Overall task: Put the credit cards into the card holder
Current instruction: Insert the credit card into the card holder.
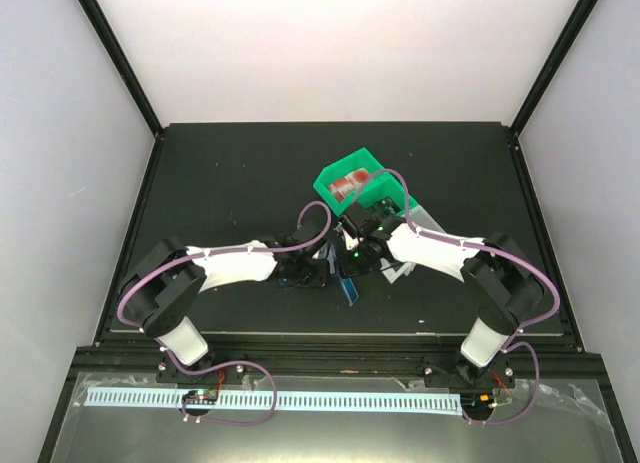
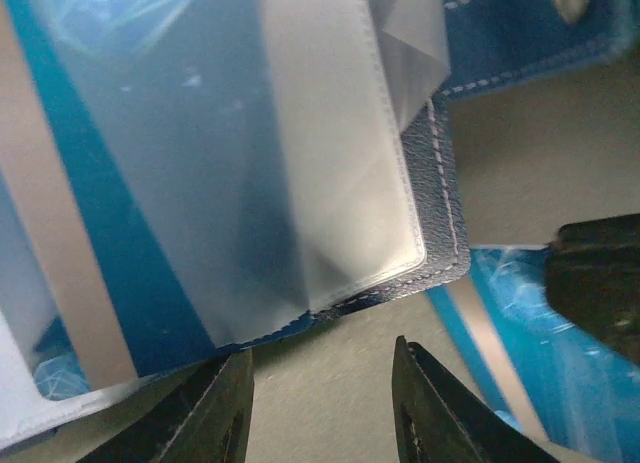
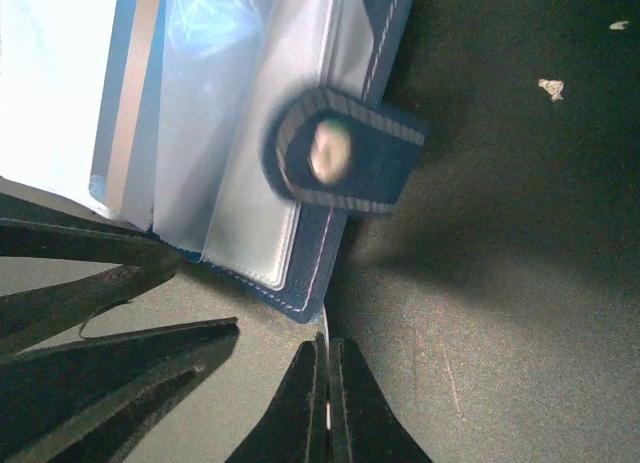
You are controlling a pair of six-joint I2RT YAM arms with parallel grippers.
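around the middle of the table (image 1: 220, 183), just near of the green bin (image 1: 355, 183), both arms were crowded over the card holder (image 2: 440, 213). it lay flat and open on the table, clear sleeves fanned out, snap tab (image 3: 345, 153) hanging off one side.

progress, as far as i could judge: at least one blue card (image 2: 110, 263) looked tucked inside a sleeve already, stripe and all. another blue card (image 2: 500, 353) was held on edge in the right gripper right beside the holder's corner, so that one wasn't in yet. couldn't tell how many more were waiting, the arms hid most of the pile from above.

left gripper (image 2: 320, 383) had its fingers spread with only bare table between them, tips right at the near edge of the sleeves, one maybe brushing the plastic. right gripper (image 3: 327, 363) was pressed together just off the holder's corner, with that card pinched edge-on in there.

so i'd call it partway done, with at least that card left.
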